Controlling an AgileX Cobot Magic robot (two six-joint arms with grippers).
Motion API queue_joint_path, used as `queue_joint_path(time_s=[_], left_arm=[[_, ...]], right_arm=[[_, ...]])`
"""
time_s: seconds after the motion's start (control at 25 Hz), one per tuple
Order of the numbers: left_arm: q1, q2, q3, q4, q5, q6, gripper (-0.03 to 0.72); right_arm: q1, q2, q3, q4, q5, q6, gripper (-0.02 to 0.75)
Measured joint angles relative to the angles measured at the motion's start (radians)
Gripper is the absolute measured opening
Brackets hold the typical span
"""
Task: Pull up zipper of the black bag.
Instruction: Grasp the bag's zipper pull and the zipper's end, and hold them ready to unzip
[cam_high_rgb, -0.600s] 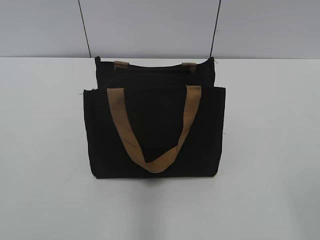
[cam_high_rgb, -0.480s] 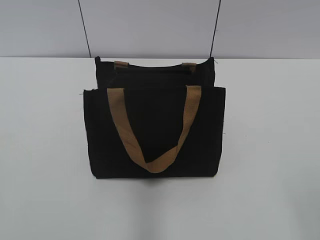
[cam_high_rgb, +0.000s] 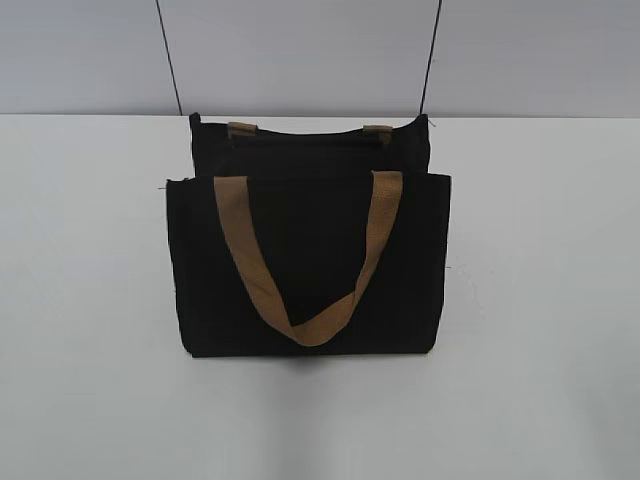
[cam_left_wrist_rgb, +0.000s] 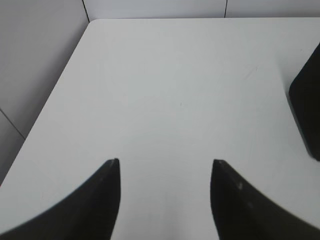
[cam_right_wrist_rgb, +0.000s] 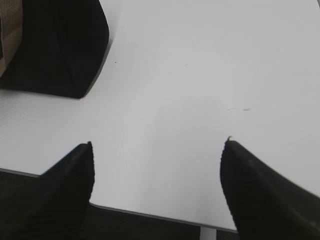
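The black bag (cam_high_rgb: 310, 260) lies in the middle of the white table, with a tan handle (cam_high_rgb: 305, 270) draped over its front panel. Its top edge is at the far side; the zipper and its pull tab are too dark to make out. Neither arm shows in the exterior view. My left gripper (cam_left_wrist_rgb: 165, 161) is open and empty over bare table, with a corner of the bag (cam_left_wrist_rgb: 307, 110) to its right. My right gripper (cam_right_wrist_rgb: 159, 142) is open and empty near the table's front edge, with the bag (cam_right_wrist_rgb: 55, 45) to its upper left.
The white table (cam_high_rgb: 540, 300) extends to both sides of the bag. A grey wall stands behind it. The table's left edge (cam_left_wrist_rgb: 55, 90) shows in the left wrist view and its front edge (cam_right_wrist_rgb: 150, 214) in the right wrist view.
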Motion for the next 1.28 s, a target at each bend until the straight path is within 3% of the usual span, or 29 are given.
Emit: queue_joint_path(time_s=[0.4, 0.56, 0.72, 1.0, 1.12, 1.28], left_arm=[[0.0, 0.0, -0.022, -0.009, -0.077, 0.0, 0.413], [0.0, 0.005, -0.013, -0.02, -0.425, 0.0, 0.416], [0.0, 0.107, 0.105, -0.036, -0.788, 0.0, 0.416], [-0.002, 0.517, 0.323, -0.034, -1.349, -0.006, 0.416], [-0.022, 0.761, 0.329, 0.044, -1.544, -0.026, 0.416], [-0.045, 1.118, 0.294, 0.257, -1.753, -0.148, 0.416]], right_arm=[[0.0, 0.0, 0.0, 0.0, 0.0, 0.0, 0.596], [0.0, 0.0, 0.0, 0.0, 0.0, 0.0, 0.596], [0.0, 0.0, 0.0, 0.0, 0.0, 0.0, 0.596], [0.0, 0.0, 0.0, 0.0, 0.0, 0.0, 0.596], [0.0, 0.0, 0.0, 0.0, 0.0, 0.0, 0.596], [0.0, 0.0, 0.0, 0.0, 0.0, 0.0, 0.596]])
